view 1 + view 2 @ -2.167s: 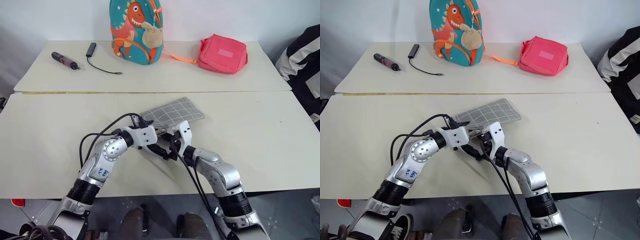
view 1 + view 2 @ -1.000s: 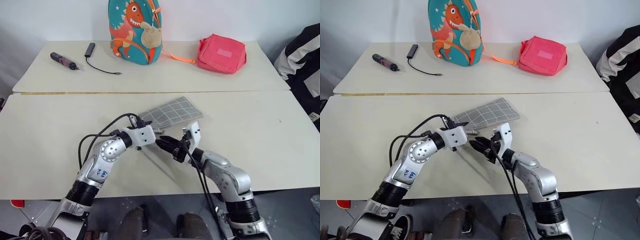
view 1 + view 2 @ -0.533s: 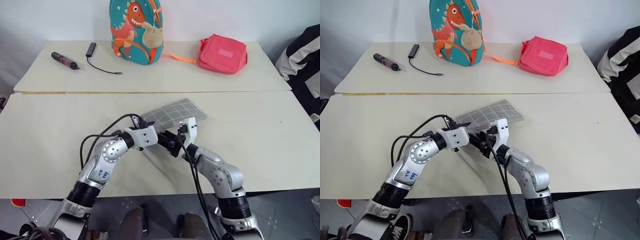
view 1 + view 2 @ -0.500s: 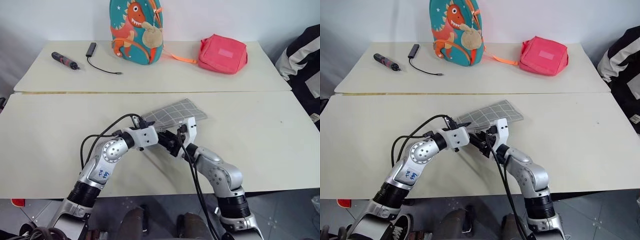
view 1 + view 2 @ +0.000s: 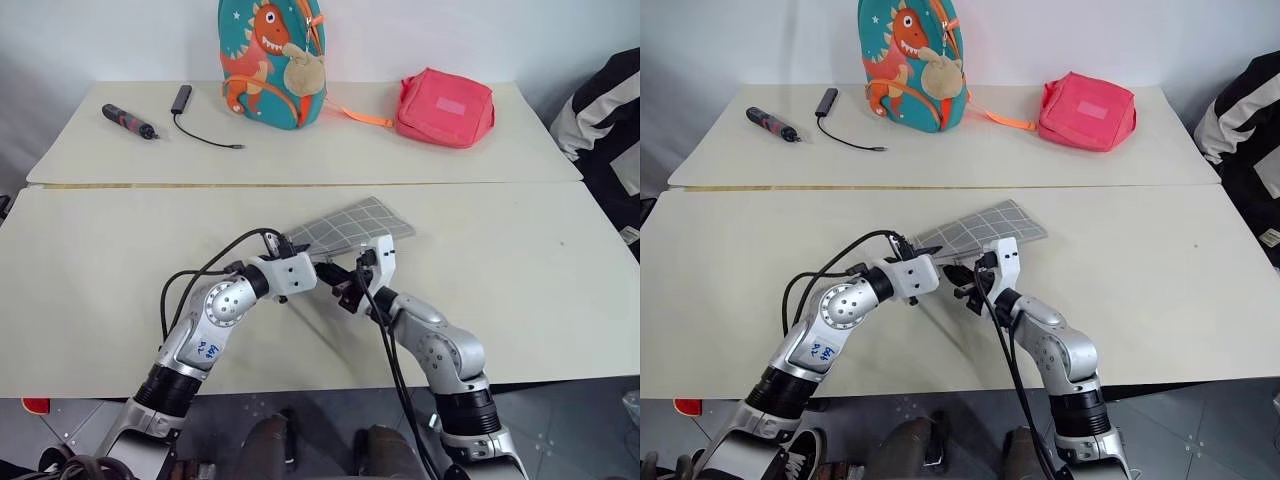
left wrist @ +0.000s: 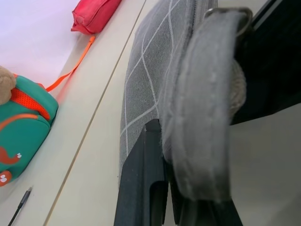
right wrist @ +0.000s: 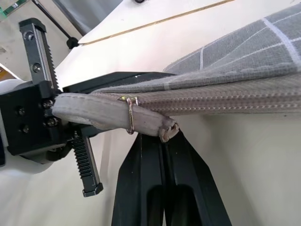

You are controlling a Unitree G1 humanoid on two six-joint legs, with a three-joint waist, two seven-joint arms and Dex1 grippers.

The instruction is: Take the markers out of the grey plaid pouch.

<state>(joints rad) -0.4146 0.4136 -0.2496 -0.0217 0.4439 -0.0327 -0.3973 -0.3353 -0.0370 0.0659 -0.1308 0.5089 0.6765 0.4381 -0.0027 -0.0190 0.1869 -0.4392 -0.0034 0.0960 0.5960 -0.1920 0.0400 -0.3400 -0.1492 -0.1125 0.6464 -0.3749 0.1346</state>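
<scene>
Gripping the grey plaid pouch [image 5: 350,224] by its near corner loop in the clamped left gripper [image 5: 312,268]; holding the closed right gripper [image 5: 965,280] empty by the zipper pull. Handling light, soft, limp fabric, sagging beyond the left jaws. Showing the pull close up in the right wrist view; keeping markers hidden.

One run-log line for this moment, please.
left hand: shut on grey plaid pouch | right hand: shut at zipper pull | markers: unseen
</scene>
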